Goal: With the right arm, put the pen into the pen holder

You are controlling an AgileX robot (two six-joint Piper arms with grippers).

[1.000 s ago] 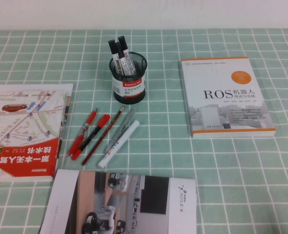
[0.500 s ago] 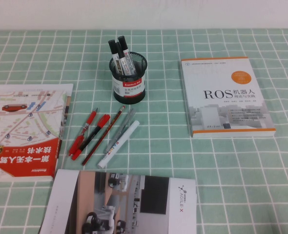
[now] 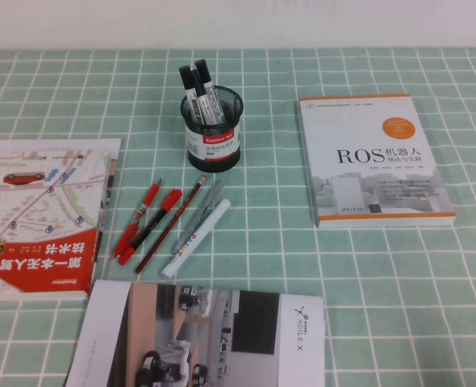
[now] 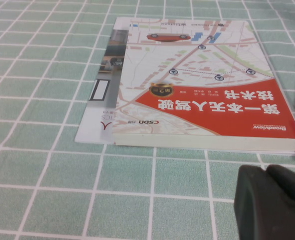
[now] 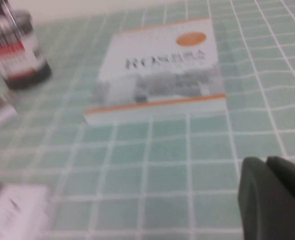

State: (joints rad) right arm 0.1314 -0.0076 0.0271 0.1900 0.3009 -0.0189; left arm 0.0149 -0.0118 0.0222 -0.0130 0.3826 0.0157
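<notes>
The pen (image 3: 195, 239), a thick white marker with a white cap, lies flat on the green checked cloth in the high view, rightmost in a row of pens. The pen holder (image 3: 213, 133), a black mesh cup with a red and white label, stands upright just behind the row; it also shows blurred in the right wrist view (image 5: 20, 52). Neither arm shows in the high view. My right gripper (image 5: 265, 162) is shut and empty, low over the cloth in front of a white book. My left gripper (image 4: 266, 172) is shut and empty, near a red map book.
Three black-capped markers (image 3: 198, 89) stand in the holder. Red pens (image 3: 145, 222) and a grey pen (image 3: 208, 201) lie left of the marker. A white ROS book (image 3: 375, 161) lies right, a red map book (image 3: 44, 218) left, a brochure (image 3: 206, 334) in front.
</notes>
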